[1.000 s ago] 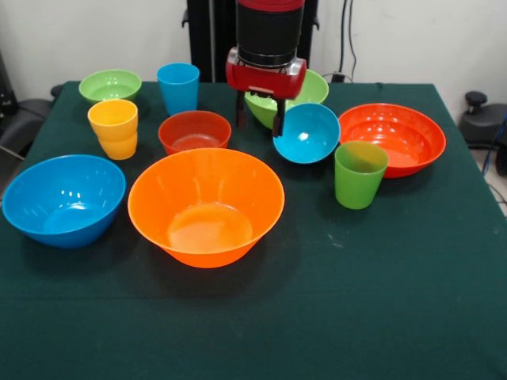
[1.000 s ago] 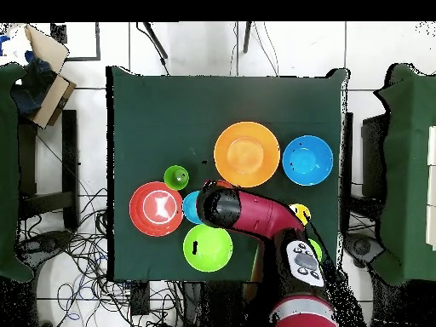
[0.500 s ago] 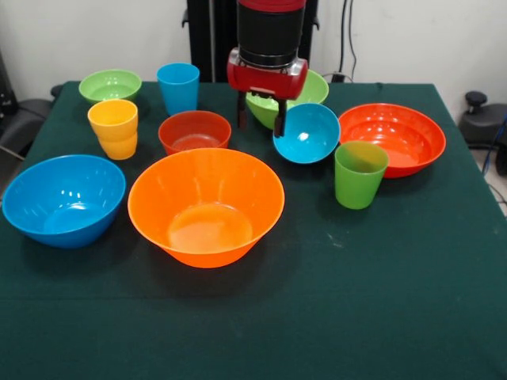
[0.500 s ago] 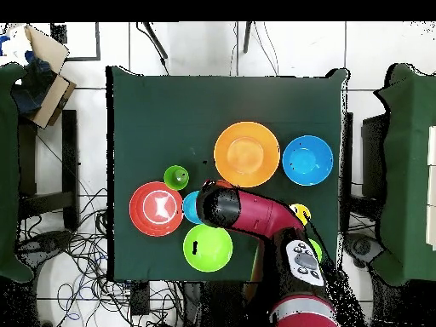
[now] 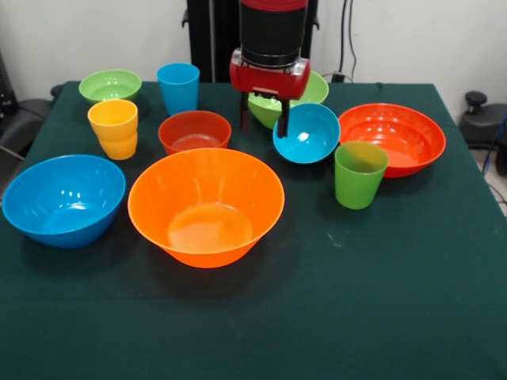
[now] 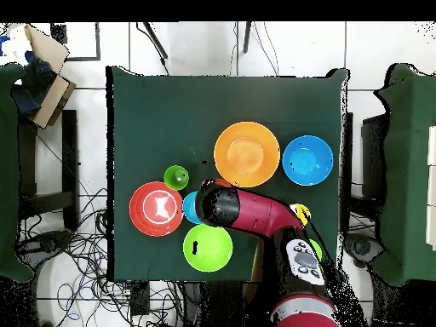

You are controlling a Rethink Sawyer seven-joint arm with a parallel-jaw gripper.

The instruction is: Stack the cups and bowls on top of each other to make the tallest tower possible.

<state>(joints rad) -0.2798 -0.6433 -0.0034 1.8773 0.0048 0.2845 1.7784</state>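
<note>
The tool (image 5: 264, 124) is open above the rim of the small blue bowl (image 5: 308, 133), which sits tilted on the table (image 5: 380, 301), between the small red bowl (image 5: 194, 131) and the wide red bowl (image 5: 393, 138). The green cup (image 5: 359, 174) stands just in front, and the large orange bowl (image 5: 206, 205) and large blue bowl (image 5: 63, 198) sit nearer the front. Open cloth is left along the front edge.
</note>
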